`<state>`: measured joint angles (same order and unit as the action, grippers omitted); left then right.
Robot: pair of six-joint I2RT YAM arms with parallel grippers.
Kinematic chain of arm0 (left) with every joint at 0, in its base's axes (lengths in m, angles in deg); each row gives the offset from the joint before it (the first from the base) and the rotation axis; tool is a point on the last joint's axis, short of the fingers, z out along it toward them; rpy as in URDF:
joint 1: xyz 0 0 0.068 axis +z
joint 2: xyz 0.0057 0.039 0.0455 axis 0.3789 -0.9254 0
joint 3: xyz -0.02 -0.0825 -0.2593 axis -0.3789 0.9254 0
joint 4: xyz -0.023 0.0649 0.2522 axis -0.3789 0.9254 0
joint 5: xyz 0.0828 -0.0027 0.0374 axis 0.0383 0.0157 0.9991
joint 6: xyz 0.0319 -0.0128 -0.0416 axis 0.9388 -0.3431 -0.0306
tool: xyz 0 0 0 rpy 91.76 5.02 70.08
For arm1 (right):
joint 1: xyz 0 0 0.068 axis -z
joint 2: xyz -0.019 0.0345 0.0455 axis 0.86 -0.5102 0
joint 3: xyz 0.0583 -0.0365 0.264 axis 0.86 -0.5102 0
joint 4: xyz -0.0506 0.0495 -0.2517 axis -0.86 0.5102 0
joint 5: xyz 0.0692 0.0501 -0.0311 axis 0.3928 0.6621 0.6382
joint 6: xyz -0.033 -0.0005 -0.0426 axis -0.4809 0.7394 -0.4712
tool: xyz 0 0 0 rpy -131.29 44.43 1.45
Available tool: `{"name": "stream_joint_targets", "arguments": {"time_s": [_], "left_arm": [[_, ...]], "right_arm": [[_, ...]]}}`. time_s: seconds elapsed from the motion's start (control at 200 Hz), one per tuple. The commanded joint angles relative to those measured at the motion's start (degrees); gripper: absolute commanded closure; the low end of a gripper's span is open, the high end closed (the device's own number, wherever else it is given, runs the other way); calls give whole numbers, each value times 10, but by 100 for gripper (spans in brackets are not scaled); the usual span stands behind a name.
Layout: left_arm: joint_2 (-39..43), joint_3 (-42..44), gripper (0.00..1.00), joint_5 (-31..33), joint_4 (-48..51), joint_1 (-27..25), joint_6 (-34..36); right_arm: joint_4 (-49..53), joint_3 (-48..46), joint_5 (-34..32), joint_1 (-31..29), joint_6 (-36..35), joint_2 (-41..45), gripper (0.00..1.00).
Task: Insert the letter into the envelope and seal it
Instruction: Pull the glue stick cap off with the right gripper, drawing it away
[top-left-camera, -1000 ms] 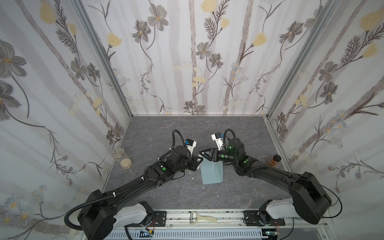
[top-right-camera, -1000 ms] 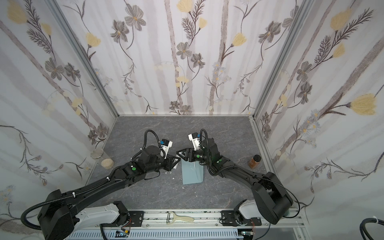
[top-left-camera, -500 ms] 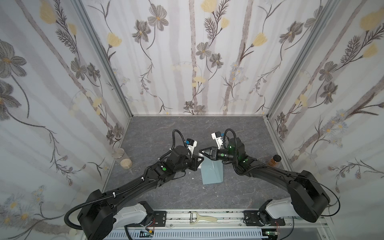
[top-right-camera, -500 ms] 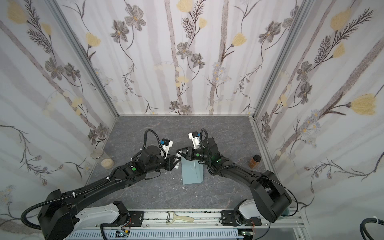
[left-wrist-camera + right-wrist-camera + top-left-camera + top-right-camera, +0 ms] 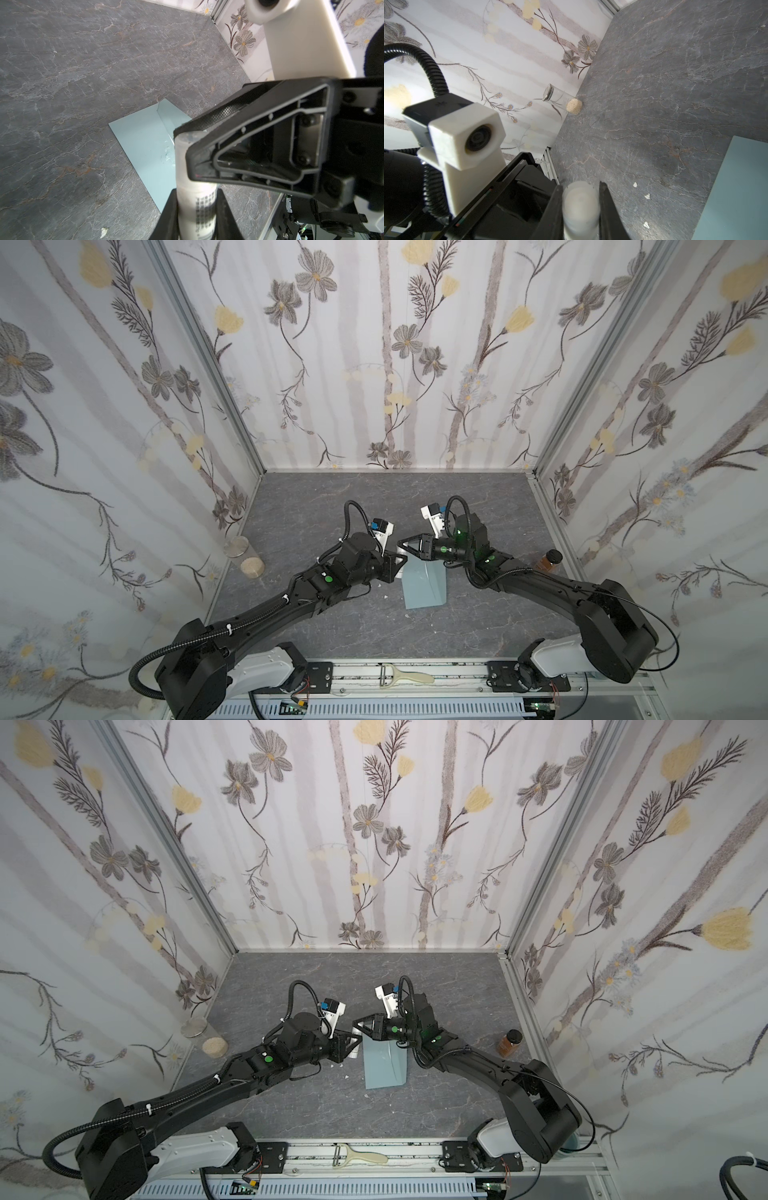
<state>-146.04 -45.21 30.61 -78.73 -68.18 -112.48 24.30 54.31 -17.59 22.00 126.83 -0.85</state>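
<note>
The blue-grey envelope lies flat on the grey table, flap folded, with a glue smear on it in the left wrist view. The letter is hidden. Above the envelope's far left corner, the left gripper is shut on the body of a white glue stick. The right gripper meets it tip to tip and is shut on the glue stick's other end. Both grippers hang just above the table.
A glass jar with sandy contents stands by the left wall. At the right wall stands a brown bottle. Small white scraps lie left of the envelope. A peeler rests on the front rail.
The right gripper's jaws have closed onto the end of the glue stick that the left gripper holds. The left arm and the envelope have stayed in place.
</note>
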Motion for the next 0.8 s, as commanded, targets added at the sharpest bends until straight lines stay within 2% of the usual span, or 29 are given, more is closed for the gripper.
{"name": "stream_joint_targets", "arguments": {"time_s": [0.0, 0.345, 0.6, 0.795], "left_arm": [[-4, 4, 100, -69, -10, -2, 1], [-5, 15, 100, -122, -9, -2, -13], [-2, 17, 100, -130, -9, -3, -19], [2, 18, 100, -110, -9, -3, -21]], "right_arm": [[-15, 9, -36, 3, -13, 2, 100], [10, 10, -66, 17, -25, 2, 100], [29, 16, -86, 23, -39, -2, 100], [58, 17, -111, 41, -59, 2, 100]]}}
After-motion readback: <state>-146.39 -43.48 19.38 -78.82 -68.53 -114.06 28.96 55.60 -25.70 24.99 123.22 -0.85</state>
